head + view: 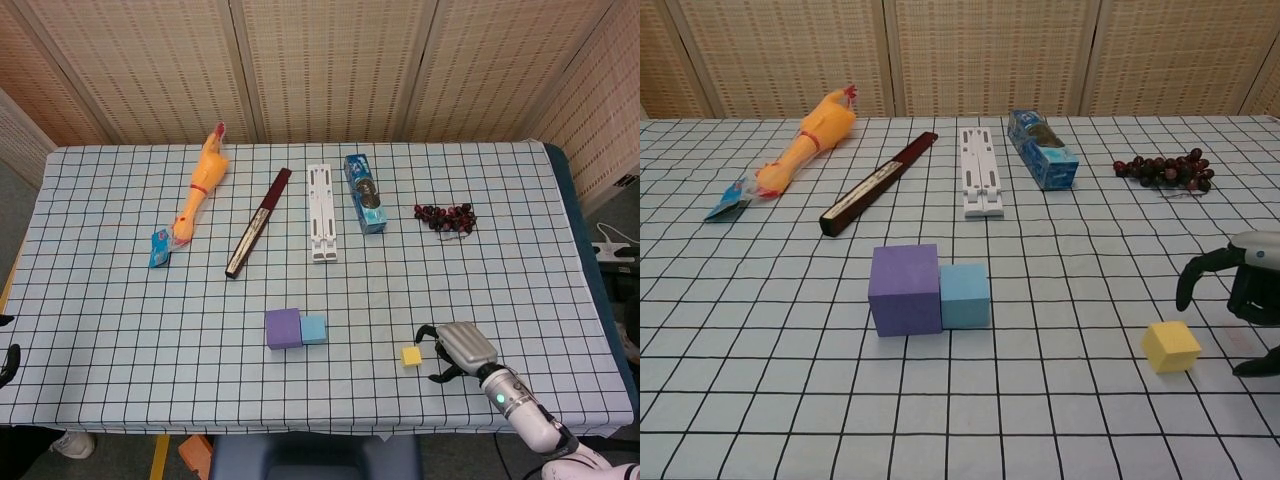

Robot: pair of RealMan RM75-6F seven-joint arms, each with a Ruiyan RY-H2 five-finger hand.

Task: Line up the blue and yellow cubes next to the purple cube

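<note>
The purple cube (pixel 283 328) (pixel 905 289) stands near the table's front middle, with the smaller blue cube (pixel 313 330) (pixel 965 295) touching its right side. The small yellow cube (pixel 411 356) (pixel 1171 346) lies alone further right. My right hand (pixel 456 350) (pixel 1243 300) hovers just right of the yellow cube, fingers curved and apart, holding nothing and not touching the cube. My left hand just shows at the left edge of the head view.
Along the back lie a rubber chicken (pixel 201 188), a dark red stick (pixel 258 222), a white folding stand (pixel 321 212), a blue toothpaste box (pixel 365 192) and a bunch of dark grapes (pixel 446 217). The table's front edge is close to my right hand.
</note>
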